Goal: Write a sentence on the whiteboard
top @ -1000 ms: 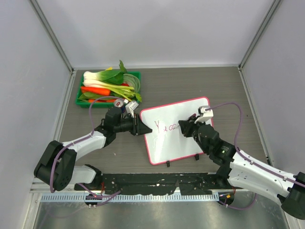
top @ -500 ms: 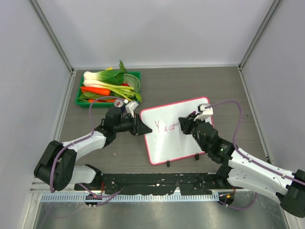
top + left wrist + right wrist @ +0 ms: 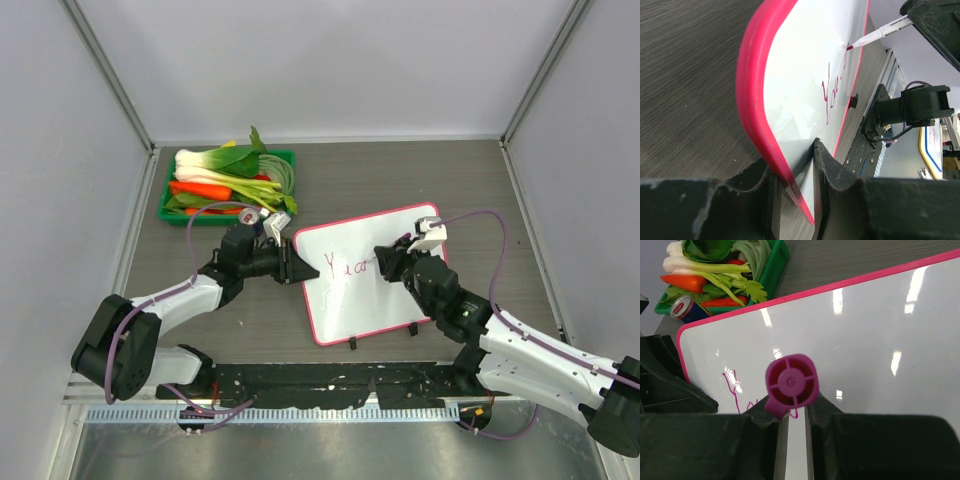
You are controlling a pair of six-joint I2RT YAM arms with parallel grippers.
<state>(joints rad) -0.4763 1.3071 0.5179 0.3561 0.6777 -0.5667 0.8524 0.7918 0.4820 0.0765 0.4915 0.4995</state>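
Green tray [image 3: 166,203] of vegetables lies beyond the left gripper [image 3: 796,165], whose fingers pinch the pink left edge of the whiteboard [image 3: 805,60]; only the left wrist view shows this up close. The sentence [image 3: 831,95], a few pink letters so far, runs between the two grippers. The right gripper [image 3: 792,412] clamps a marker [image 3: 791,384]; the left wrist view alone shows its tip touching the board.

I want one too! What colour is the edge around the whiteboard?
The whiteboard has a bright pink-red frame, clearest in the left wrist view.
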